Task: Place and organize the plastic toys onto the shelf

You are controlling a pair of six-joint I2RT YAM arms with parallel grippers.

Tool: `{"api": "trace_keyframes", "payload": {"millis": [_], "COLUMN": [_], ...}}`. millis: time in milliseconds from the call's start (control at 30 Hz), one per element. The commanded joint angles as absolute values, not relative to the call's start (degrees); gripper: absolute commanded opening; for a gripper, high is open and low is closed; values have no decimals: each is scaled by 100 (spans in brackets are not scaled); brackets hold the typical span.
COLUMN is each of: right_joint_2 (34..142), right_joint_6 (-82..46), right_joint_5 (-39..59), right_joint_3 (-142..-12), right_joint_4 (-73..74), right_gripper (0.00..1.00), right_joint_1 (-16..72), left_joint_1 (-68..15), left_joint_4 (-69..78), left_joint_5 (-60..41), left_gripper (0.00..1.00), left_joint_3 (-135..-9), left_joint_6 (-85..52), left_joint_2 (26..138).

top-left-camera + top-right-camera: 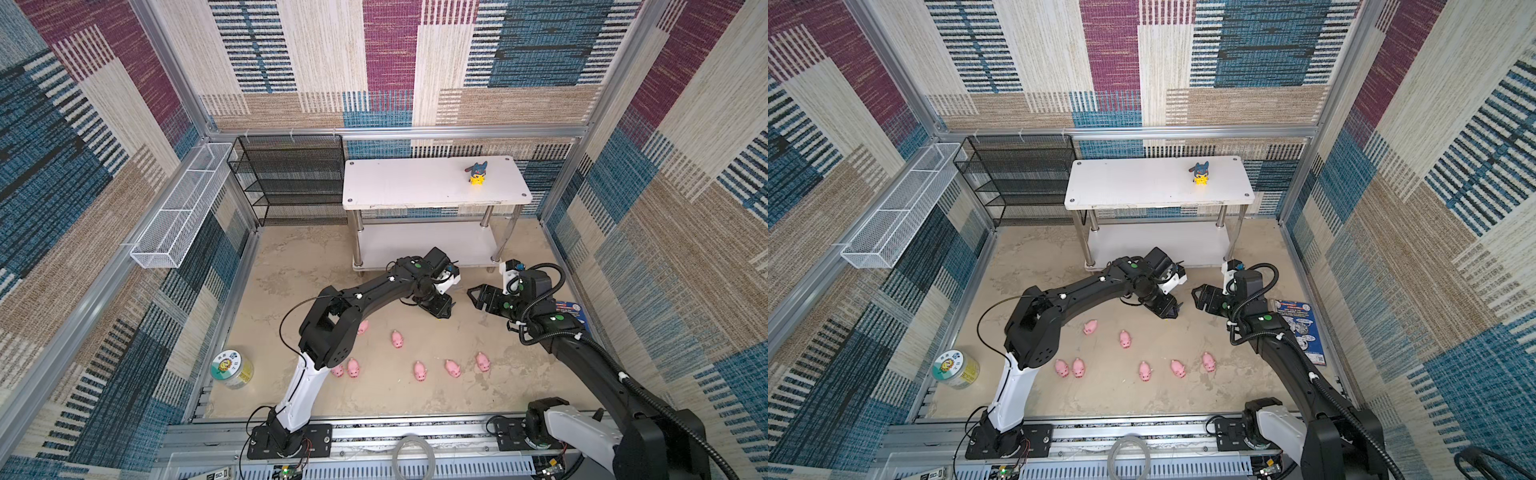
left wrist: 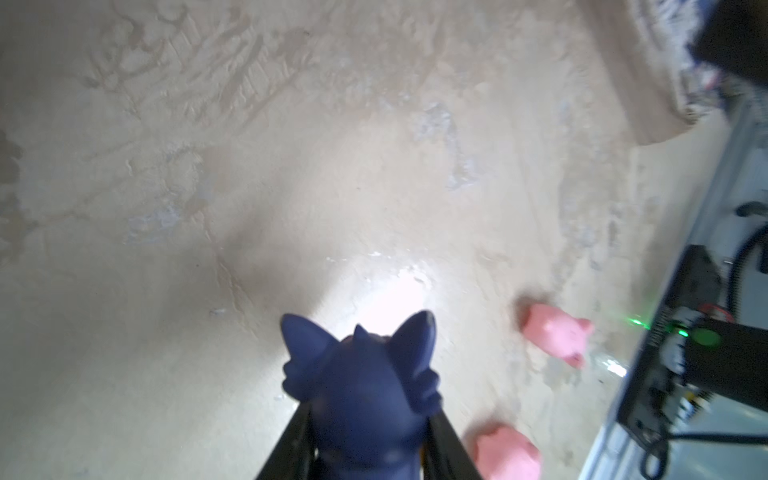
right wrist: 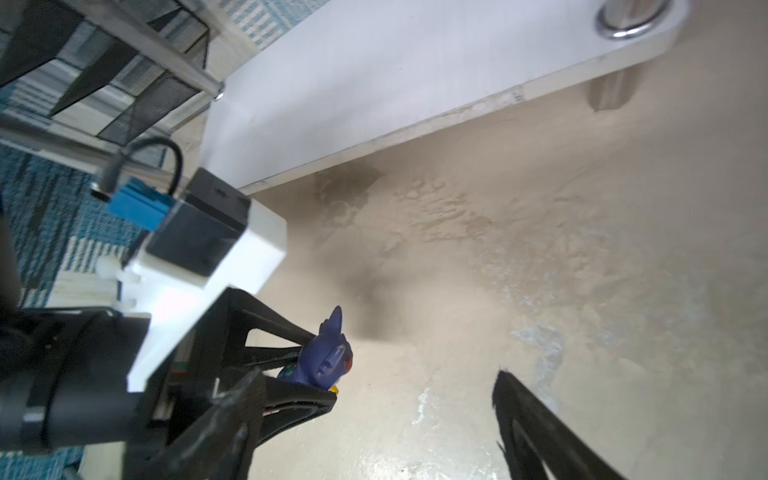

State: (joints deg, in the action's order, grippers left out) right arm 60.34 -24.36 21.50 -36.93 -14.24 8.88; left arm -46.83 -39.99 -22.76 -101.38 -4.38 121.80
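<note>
**Pick-up of a hooded figurine, in front of the shelf**

The left pincer point(image 1: 440, 308) is low over the table point(image 1: 291, 274), just in front of the shelf point(image 1: 415, 185). Its jaws are closed on either side of a hooded figurine point(image 2: 365, 386), whose dark blue pointed ears jut out past the fingertips. The right wrist view shows the same toy point(image 3: 326, 361) pinched between the two black fingers. Whether it has cleared the table cannot be told. The right pincer point(image 1: 478, 296) stands just beside the left one, jaws wide apart and empty.

The step in hand appears to be the grasp, or the start of the lift. The next move probably calls for handing the toy over to the right pincer, low over the table. It would then be set down upright, perhaps beside its twin.

**Task things.** A second hooded figurine point(image 1: 476, 172) stands upright on the top board, toward its right end. Seven pink pigs point(image 1: 1125, 339) lie scattered on the table nearer the arm bases, well apart from the shelf. In a top view one of them point(image 1: 363, 327) is partly hidden by the left arm.

**Containers.**
- The shelf's lower tier point(image 1: 424, 245) shows nothing on it.
- The black mesh rack point(image 1: 291, 178) to the shelf's left appears empty.
- The white wire basket point(image 1: 178, 216) on the side wall also appears empty.
- The green-lidded jar point(image 1: 230, 370) stands closed near the table's left edge, and its contents cannot be made out.
</note>
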Motion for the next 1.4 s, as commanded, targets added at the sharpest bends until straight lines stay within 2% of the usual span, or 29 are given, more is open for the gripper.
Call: {"api": "trace_keyframes", "payload": {"millis": [0, 200, 467, 667, 833, 1367], "right_joint_2": [5918, 5623, 5324, 5268, 5410, 5574], "right_joint_6": [-2419, -2619, -2938, -3227, -3373, -3277], "right_joint_5": [3204, 3905, 4168, 4139, 4141, 4369], "right_joint_3": [-3572, -3470, -3362, -3281, -3294, -3797], "right_joint_4": [-781, -278, -109, -19, 284, 578], "right_gripper": [88, 91, 93, 93, 93, 89], "right_joint_1": [895, 971, 1085, 1481, 1789, 1802], "left_joint_1": [-4645, -4573, -4371, -4263, -4218, -4174], "left_joint_4": [-3157, -2317, -1006, -195, 169, 521], "left_joint_5": [-3223, -3830, -4163, -4186, -4287, -4572], "left_gripper": [7, 6, 6, 6, 5, 6], "left_joint_3": [-9611, -8701, -7784, -7314, -7112, -6759], "left_joint_6": [-324, -453, -958, -1259, -1415, -1626], "left_joint_2": [11656, 10876, 10126, 9704, 9507, 9190]}}
